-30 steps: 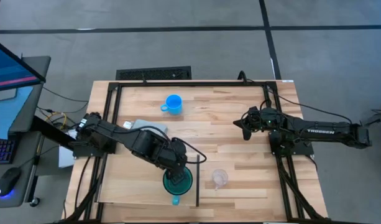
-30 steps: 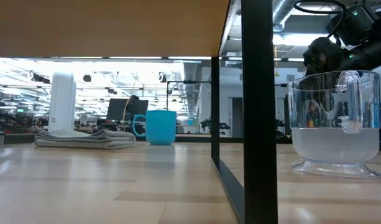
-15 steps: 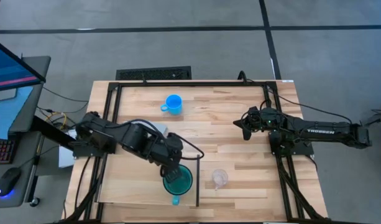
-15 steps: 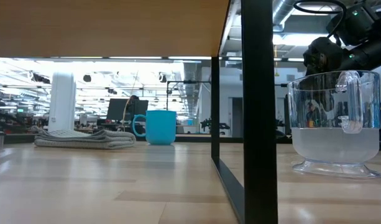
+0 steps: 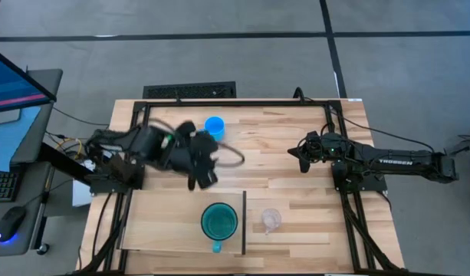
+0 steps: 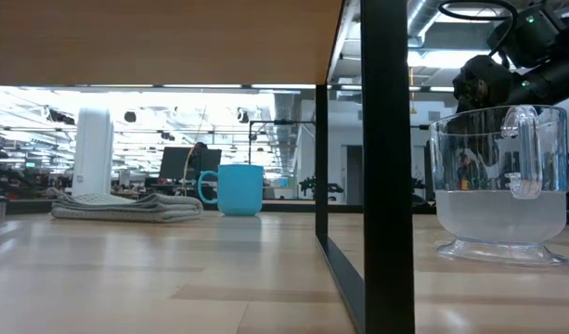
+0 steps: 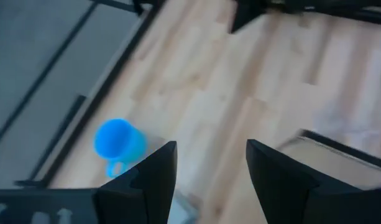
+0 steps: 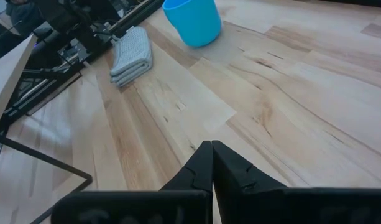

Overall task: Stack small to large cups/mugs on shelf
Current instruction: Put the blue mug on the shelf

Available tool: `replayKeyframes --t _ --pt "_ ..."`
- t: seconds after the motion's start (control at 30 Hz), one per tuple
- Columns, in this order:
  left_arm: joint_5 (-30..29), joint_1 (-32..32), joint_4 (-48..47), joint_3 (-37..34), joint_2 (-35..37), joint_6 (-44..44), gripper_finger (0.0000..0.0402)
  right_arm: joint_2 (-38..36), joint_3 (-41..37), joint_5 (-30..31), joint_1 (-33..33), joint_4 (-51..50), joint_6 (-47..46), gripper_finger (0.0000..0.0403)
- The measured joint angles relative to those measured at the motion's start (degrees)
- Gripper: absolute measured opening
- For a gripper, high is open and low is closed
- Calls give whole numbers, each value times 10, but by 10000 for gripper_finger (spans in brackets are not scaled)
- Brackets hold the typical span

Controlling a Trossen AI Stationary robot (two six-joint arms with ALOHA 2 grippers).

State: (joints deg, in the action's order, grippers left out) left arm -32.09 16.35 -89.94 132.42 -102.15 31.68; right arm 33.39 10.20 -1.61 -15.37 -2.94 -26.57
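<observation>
The teal mug (image 5: 219, 222) stands upright on the shelf (image 5: 162, 226), close to its dark edge (image 5: 244, 222), with its handle toward the near edge. The clear cup (image 5: 271, 220) (image 6: 502, 186) stands on the table just right of the shelf. The blue mug (image 5: 214, 128) (image 6: 239, 188) (image 7: 119, 140) (image 8: 193, 18) stands on the table near the far edge. My left gripper (image 5: 202, 176) (image 7: 209, 168) is open and empty, in the air between the blue mug and the shelf. My right gripper (image 5: 300, 152) (image 8: 212, 163) is shut and empty, at the table's right.
A folded grey cloth (image 6: 126, 206) (image 8: 133, 53) lies on the table left of the blue mug; in the high view my left arm covers it. In the low view the shelf's underside (image 6: 163, 42) and black leg (image 6: 386, 167) fill the front. A black frame (image 5: 242, 102) borders the table.
My left gripper has drawn back from above the teal mug, going quickly toward the table's far edge and left, toward the blue mug. The teal mug has stayed upright on the shelf. My right arm has kept still.
</observation>
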Motion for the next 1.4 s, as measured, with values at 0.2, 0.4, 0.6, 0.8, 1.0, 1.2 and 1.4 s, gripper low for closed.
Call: replayKeyframes --t 0.2,0.4,0.6,0.8,1.0,1.2,1.4 --pt "8 -104 -1 0 15 -110 186 0 0 0 0 0 0 27" --pt "65 -230 -1 0 16 -204 186 0 0 1 0 2 0 27" --pt "141 -328 15 0 16 -261 186 0 0 1 0 -1 0 27" --pt "231 -396 39 -7 16 -340 186 0 0 0 0 -1 0 27" --pt "252 -456 52 -61 15 -371 186 0 0 0 0 -1 -4 27" --pt "303 -469 133 -160 15 -493 186 0 0 0 0 -1 -4 27" --pt "304 -477 137 -233 15 -591 186 0 0 0 0 -1 -23 27"
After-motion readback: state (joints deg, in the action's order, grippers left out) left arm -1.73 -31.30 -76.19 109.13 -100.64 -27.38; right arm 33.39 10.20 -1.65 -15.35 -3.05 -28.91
